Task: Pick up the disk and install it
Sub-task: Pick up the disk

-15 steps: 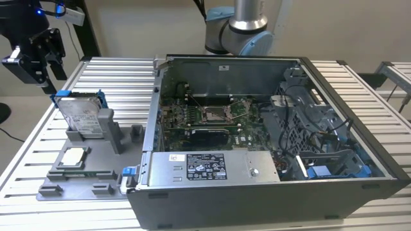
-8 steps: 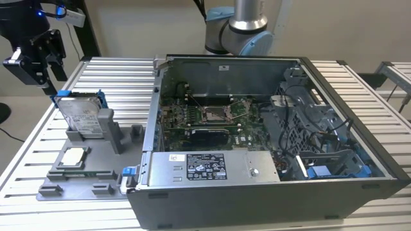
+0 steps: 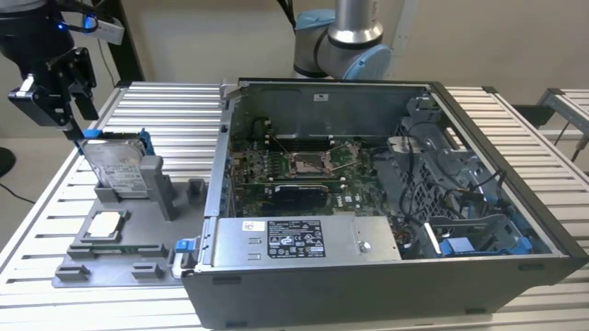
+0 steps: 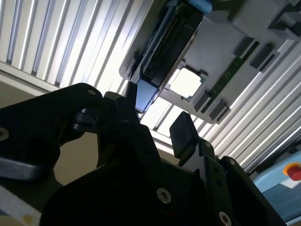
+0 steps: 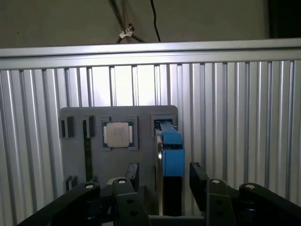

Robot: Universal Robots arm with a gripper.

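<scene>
The gripper (image 5: pixel 163 168) is open, its fingers flanking the top edge of the disk (image 3: pixel 118 165), which stands upright in a corner slot of the grey holder (image 3: pixel 138 231).

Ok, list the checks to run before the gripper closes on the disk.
1. The gripper is open: ok.
2. The disk stands upright in the grey fixture: ok.
3. The blue carrier sits between the fingers in the first wrist view: ok.
4. Fingers low enough on the carrier for a firm hold: cannot tell.
5. The computer case is open: ok.
6. The chip lies apart from the disk: ok.
</scene>
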